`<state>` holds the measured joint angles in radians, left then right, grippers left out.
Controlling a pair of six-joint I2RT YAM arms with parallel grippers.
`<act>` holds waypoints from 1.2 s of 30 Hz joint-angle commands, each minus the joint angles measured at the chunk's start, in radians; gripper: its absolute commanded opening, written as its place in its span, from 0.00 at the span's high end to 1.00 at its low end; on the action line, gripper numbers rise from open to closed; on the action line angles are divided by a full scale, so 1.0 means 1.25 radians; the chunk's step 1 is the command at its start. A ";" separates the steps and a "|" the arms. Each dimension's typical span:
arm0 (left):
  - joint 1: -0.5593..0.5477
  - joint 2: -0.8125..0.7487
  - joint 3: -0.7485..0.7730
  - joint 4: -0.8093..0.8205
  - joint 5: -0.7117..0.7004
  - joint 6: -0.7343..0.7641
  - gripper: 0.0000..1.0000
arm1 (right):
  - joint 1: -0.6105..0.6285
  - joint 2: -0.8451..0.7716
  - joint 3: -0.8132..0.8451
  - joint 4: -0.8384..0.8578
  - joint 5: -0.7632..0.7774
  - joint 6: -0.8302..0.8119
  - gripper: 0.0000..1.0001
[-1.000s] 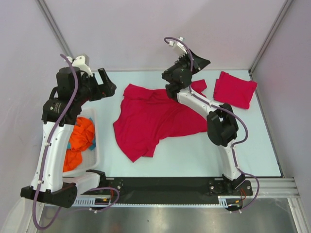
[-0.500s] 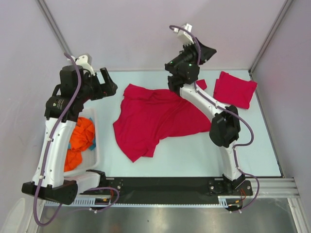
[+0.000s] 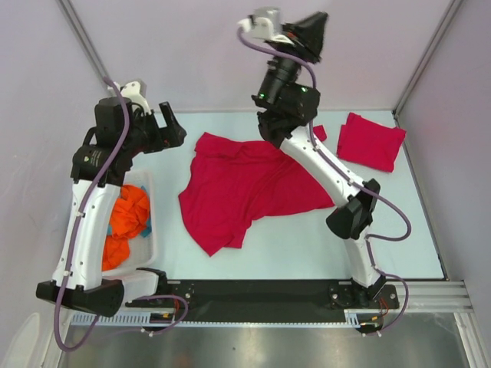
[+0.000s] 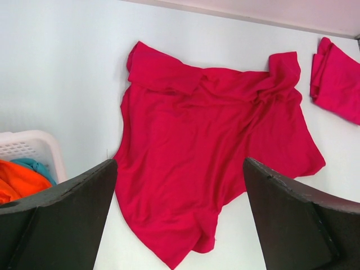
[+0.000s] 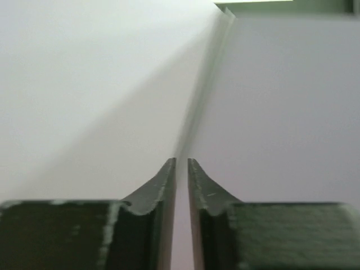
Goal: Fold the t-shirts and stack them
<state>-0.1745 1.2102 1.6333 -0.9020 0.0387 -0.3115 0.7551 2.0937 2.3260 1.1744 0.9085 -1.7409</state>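
Right gripper [image 3: 313, 32] hangs high near the back wall [image 3: 192, 54], fingers a crack apart, empty, t-shirt [image 3: 245, 188] edge well below.

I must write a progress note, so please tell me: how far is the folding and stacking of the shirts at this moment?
Done: one folded shirt lies at the far right of the table. In hand: nothing; the left end effector hovers open beside the spread-out shirt, and the right end effector is raised, slightly open, empty. Left: fold that shirt and stack it on the folded one.
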 commanded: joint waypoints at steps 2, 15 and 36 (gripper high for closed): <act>-0.004 0.017 0.106 -0.038 -0.003 0.040 0.01 | 0.087 -0.050 0.214 -0.700 -0.296 0.395 0.59; -0.010 0.032 0.178 -0.107 -0.066 0.010 0.02 | -0.073 -0.247 0.088 -1.227 -0.457 0.915 0.32; -0.031 0.041 0.188 -0.115 -0.095 -0.028 0.02 | -0.456 -0.165 0.027 -1.602 -0.584 1.686 0.79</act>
<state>-0.1959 1.2552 1.8462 -1.0649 -0.0711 -0.3172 0.2127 1.9938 2.4531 -0.8272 0.2916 0.2508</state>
